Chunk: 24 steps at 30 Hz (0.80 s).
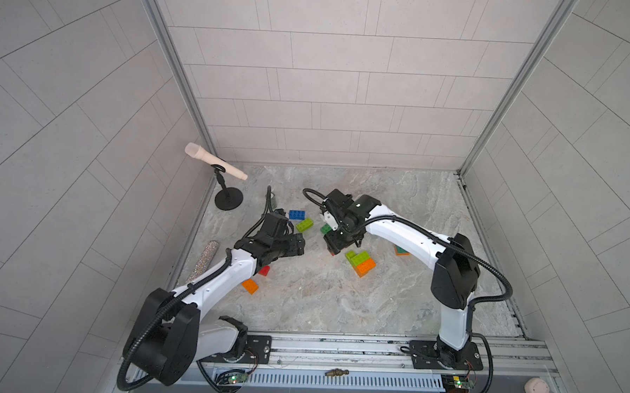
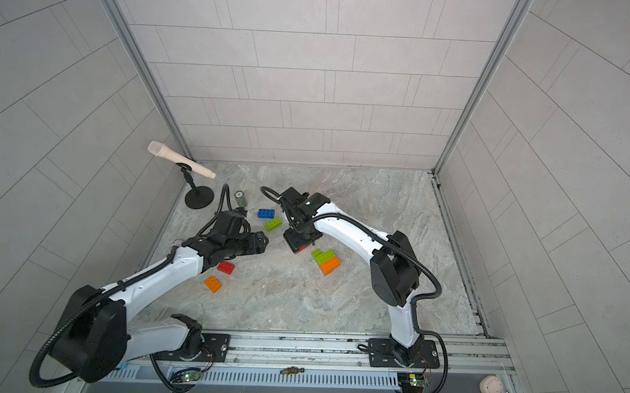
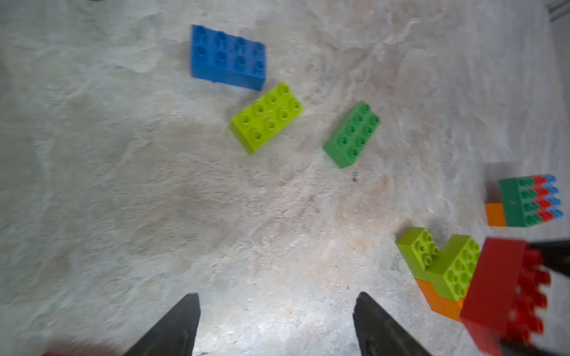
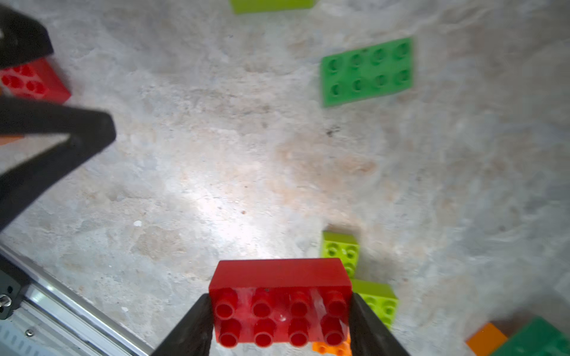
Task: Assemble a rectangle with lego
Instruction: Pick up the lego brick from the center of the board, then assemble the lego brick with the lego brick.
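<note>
- Two arms reach over the marbled desk (image 1: pixel 319 307), and the lego lies scattered between them
- The right fingers (image 4: pixel 188 333) pinch a red brick (image 4: pixel 279 277) by its short ends, its studs turned toward the wrist camera
- In the left wrist view this red brick (image 3: pixel 499 286) hangs tilted close against the lime-and-orange stack (image 3: pixel 444 268), which is lime bricks seated on an orange one; whether the two touch I cannot tell
- The left fingers (image 3: pixel 172 329) are spread wide over bare desk, gripping nothing
- Toward the back wall a blue brick (image 1: pixel 297 214) and a lime brick (image 1: pixel 304 225) lie nearly touching, studs up
- A green brick (image 3: pixel 351 134) lies a little apart from them, near the right arm's wrist
- A second red brick (image 2: pixel 226 267) sits just beside the left forearm, with a loose orange brick (image 2: pixel 213 284) near it on the side toward the arm bases
- A small built block (image 3: pixel 518 203) of dark green, red, blue and orange bricks stands beyond the stack
- Off to the left arm's side stand a cream microphone (image 1: pixel 214 162) on a black stand and a small dark green cylinder (image 2: pixel 240 199)
</note>
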Each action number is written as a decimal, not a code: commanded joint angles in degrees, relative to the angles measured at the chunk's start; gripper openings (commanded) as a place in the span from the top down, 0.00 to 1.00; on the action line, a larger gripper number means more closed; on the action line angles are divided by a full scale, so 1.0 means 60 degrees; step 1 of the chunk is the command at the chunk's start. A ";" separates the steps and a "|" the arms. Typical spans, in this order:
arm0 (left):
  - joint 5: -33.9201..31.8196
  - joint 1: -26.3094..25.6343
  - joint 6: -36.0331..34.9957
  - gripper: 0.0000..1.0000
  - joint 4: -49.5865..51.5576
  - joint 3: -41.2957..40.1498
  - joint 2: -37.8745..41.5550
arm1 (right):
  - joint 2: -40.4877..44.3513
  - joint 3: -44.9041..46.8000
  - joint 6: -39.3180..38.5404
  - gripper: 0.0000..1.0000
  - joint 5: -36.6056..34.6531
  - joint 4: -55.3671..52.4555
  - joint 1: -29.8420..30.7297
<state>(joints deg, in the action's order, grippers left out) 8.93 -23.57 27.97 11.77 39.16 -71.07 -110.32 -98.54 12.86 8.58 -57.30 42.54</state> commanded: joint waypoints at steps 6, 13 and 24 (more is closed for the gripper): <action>0.0233 -0.0923 -0.0166 0.18 -0.1976 0.0015 -0.0699 | -0.0397 0.0237 -0.1352 0.48 -0.0407 -0.0749 -0.0874; 0.0285 -0.0993 -0.0149 0.18 -0.1938 0.0020 -0.0907 | -0.0837 0.0506 -0.1538 0.49 -0.0269 -0.0329 -0.1111; 0.0223 -0.1081 -0.0208 0.19 -0.1781 0.0115 -0.1037 | -0.1051 0.1067 -0.1587 0.51 0.0086 0.0084 -0.1304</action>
<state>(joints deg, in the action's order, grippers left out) 10.50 -29.76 27.68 1.52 38.85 -76.73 -115.74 -93.12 4.89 8.23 -56.62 34.92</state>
